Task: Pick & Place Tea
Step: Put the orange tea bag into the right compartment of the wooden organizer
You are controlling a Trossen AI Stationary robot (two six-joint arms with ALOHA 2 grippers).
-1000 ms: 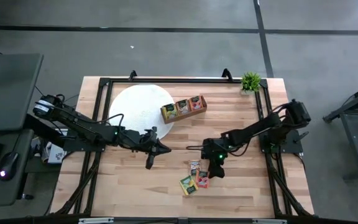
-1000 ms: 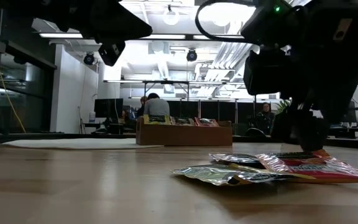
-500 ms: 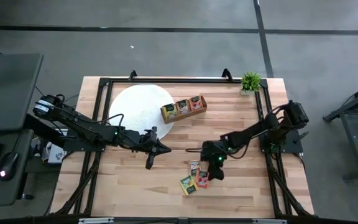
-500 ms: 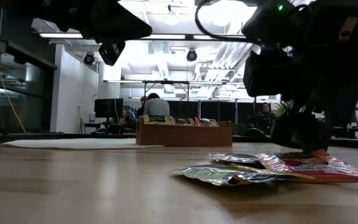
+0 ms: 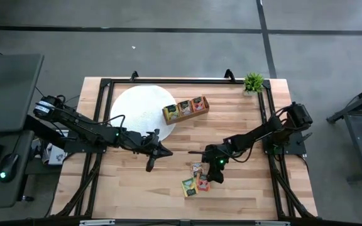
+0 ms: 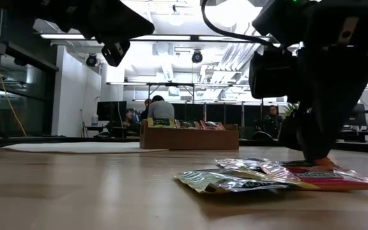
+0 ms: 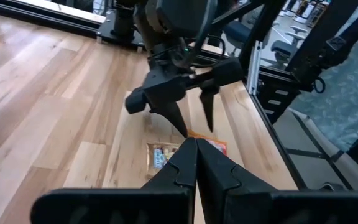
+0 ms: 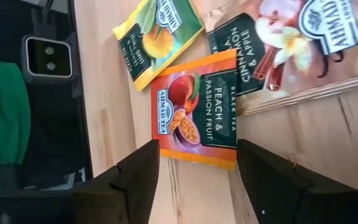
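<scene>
Right now I am bringing the right gripper (image 8: 197, 168) down over the little pile of tea packets (image 5: 197, 181) at about five o'clock on the wooden table (image 5: 124, 188). Its fingers are standing wide, one on each side of the orange peach and passion fruit packet (image 8: 197, 118). That packet is lying flat and touching the yellow packet (image 8: 157, 34) and the cinnamon and apple packet (image 8: 272, 46).

Here is what I am worrying about. The packet is thin and flat, so I think the fingers could slide over it and close on nothing. The packets are overlapping, so I might pinch two at once, or push the pile along the wood.

The left gripper (image 5: 150, 164) is waiting near the middle of the table, fingers pressed together and holding nothing. The wooden tray (image 5: 186, 108) is sitting up at twelve o'clock, well apart from the pile.
</scene>
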